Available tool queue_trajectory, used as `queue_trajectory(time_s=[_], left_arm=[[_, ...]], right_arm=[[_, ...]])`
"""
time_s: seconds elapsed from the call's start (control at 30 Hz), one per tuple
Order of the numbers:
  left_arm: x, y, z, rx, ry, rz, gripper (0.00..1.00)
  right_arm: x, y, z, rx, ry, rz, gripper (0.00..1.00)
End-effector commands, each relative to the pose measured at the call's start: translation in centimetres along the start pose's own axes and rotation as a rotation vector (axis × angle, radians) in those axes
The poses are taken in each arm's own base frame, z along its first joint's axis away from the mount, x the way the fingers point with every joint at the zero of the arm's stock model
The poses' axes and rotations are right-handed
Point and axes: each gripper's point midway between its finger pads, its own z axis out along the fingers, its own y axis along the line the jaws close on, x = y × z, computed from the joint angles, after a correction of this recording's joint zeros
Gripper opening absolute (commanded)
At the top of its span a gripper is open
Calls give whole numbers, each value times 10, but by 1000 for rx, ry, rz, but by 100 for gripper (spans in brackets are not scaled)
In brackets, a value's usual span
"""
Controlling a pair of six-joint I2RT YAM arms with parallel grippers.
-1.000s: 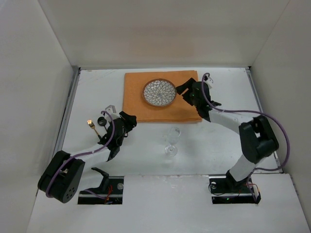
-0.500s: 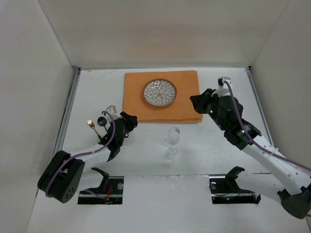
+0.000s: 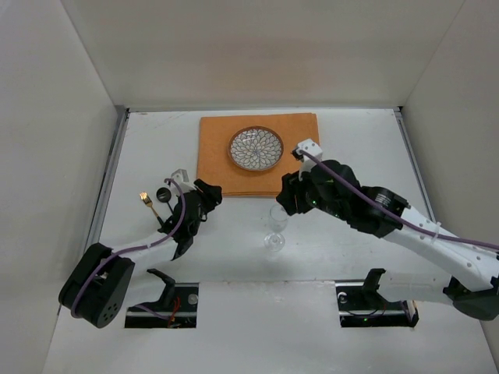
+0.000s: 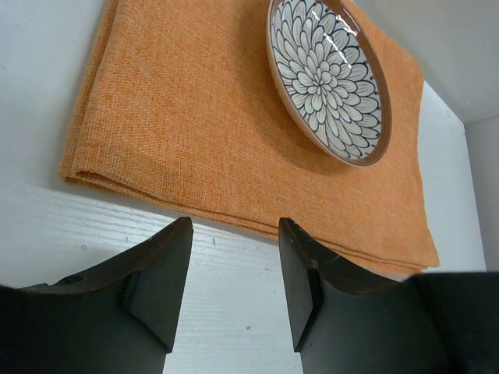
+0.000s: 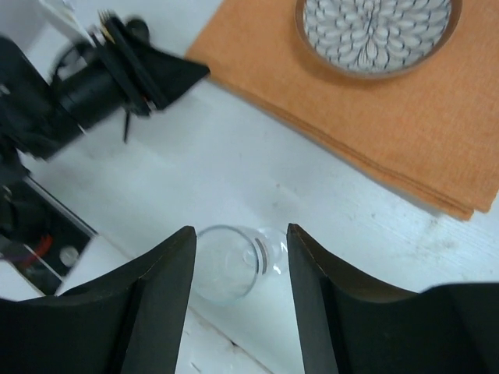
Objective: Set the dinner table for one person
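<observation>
Top external view, from the near edge: we see the left arm rise from its base at the lower left and reach up and to the right, low over the dinner table (image 3: 156, 148). The left gripper (image 3: 209, 190) ends just short of the near left corner of the orange cloth (image 3: 218, 160). Its jaws stand partly apart and hold nothing. In the left wrist view only white table and the cloth's folded edge show in the gap.

The right arm sweeps in from the lower right, stretched long toward the middle, and the right gripper (image 3: 283, 200) hangs over the wine glass (image 3: 273, 241). In the right wrist view its jaws are spread and the glass's bowl shows in the gap. The fingers do not touch it.

The right arm's base end is partly cut off at the frame's right edge. The glass is clear and faint against the white top. It looks upright from overhead, on bare table just on the near side of the cloth. A gold-tined fork (image 3: 146, 199) lies on the table left of the left arm, its handle partly lost behind the wrist and the purple cable. In the right wrist view the left arm is blurred.

Farther back, the cloth lies flat toward the table's far edge. On it sits a round plate (image 3: 256, 149), its blue-and-white petal pattern showing across the whole face. Through the glass we see only table.
</observation>
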Motion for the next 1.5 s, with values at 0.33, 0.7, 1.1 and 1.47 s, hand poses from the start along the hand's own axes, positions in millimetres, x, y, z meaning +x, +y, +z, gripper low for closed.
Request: queue_trajectory(time_s=[0.33, 0.7, 1.1, 1.47], left_arm=[[-16, -8, -4, 33, -67, -13, 46], [-21, -30, -17, 110, -92, -8, 47], [-18, -28, -16, 96, -89, -14, 48], [-17, -30, -16, 104, -77, -17, 49]], right_arm=[[43, -3, 5, 21, 197, -110, 53], [67, -2, 30, 33, 272, -122, 28], [-63, -33, 13, 180, -116, -12, 0], [-164, -196, 80, 523, -280, 160, 0]])
